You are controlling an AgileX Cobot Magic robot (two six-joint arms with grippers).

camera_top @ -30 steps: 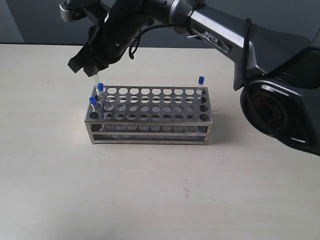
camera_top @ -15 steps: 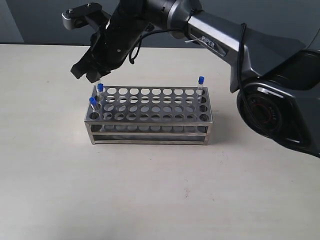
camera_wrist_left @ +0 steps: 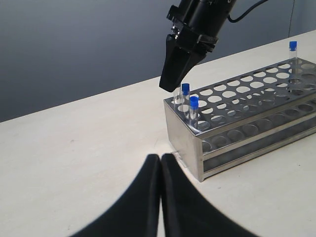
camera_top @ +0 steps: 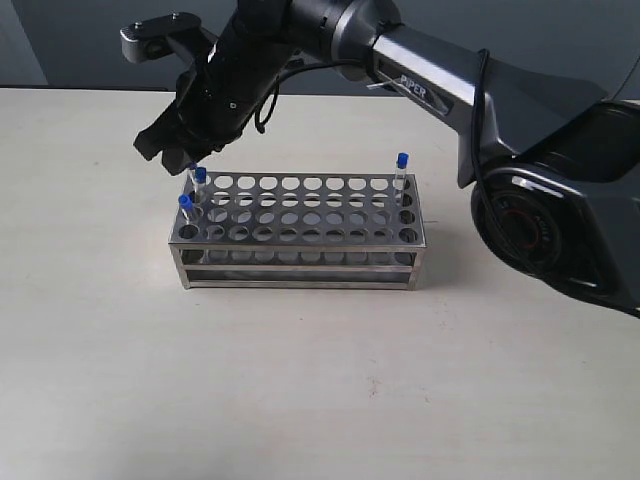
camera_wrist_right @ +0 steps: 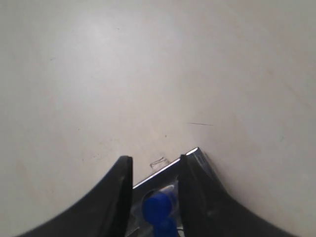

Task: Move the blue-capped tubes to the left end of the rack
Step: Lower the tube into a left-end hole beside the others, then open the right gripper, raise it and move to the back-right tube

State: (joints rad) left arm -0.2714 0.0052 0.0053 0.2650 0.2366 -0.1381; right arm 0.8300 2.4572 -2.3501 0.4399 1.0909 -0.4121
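Hovering over the rack (camera_top: 300, 262), right gripper (camera_top: 178, 160) — jaws narrowly apart — grasp unclear.

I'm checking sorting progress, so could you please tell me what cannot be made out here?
Exterior view: the black right gripper hides the cap of one thin clear blue-capped tube at the shiny steel perforated rack's left end.
Right wrist view: the bottom edge cuts that tube off; whether the fingers touch it is unclear.
Left wrist view: the gripper covers that cap too.

The rack (camera_wrist_right: 191, 154) is mostly cut off, 1 blue cap (camera_wrist_right: 157, 206) blurred.
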